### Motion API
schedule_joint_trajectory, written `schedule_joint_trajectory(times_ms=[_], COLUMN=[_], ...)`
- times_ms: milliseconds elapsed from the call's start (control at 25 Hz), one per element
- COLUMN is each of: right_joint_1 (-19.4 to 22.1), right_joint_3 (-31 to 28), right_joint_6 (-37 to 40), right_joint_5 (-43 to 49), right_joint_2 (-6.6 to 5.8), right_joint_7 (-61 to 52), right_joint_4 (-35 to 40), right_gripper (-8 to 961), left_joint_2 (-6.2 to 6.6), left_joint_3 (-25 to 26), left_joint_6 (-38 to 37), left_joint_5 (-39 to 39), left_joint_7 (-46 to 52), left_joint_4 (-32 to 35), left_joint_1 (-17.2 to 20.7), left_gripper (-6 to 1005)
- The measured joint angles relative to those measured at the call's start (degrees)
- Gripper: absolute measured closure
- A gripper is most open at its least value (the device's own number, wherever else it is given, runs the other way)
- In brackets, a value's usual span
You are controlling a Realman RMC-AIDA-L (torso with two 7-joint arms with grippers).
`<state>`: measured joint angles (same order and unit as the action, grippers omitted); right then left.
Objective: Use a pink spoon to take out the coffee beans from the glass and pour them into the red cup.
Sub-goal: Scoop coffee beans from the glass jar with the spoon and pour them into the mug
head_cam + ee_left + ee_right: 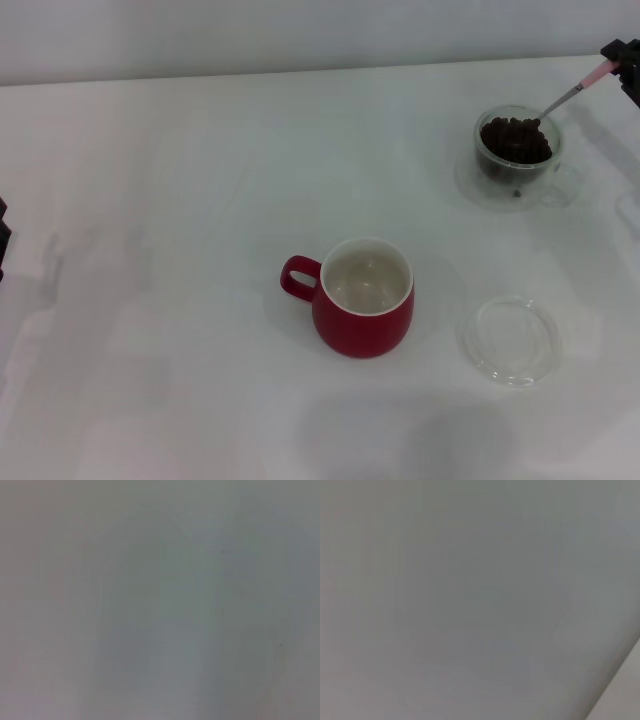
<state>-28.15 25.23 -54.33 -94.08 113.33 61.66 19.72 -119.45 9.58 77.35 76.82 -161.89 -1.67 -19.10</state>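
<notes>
There our right gripper (622, 62) gripped the pink spoon (580, 88), its bowl in the coffee beans (515, 139) filling the glass (517, 152); our left gripper's state we could not tell.

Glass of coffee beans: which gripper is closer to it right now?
Right. The right gripper sits just beyond the glass, holding the pink spoon that dips into the coffee beans. The left gripper is parked at the table's far left edge.

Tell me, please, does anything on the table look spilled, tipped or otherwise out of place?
Nothing stands out. The glass stands upright and full of coffee beans, with none scattered on the table. The red cup is upright and empty. The right gripper holds the pink spoon with its tip in the beans.
</notes>
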Motion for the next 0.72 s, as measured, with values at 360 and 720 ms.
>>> schedule_joint_trajectory(times_ms=[360,720], right_joint_1=[0.5,0.8], right_joint_3=[0.4,0.6], right_joint_6=[-2.8,-5.7], right_joint_5=[-0.5,0.0], right_joint_2=[0.11,0.86], right_joint_7=[0.5,1.6], right_joint_4=[0.2,0.3], right_gripper=[802,802], left_joint_2=[0.0,0.0], left_joint_3=[0.0,0.0], left_joint_6=[0.0,0.0], left_joint_5=[0.0,0.0], left_joint_7=[0.0,0.0], left_joint_4=[0.0,0.0], left_joint_1=[0.0,0.2], left_gripper=[513,513])
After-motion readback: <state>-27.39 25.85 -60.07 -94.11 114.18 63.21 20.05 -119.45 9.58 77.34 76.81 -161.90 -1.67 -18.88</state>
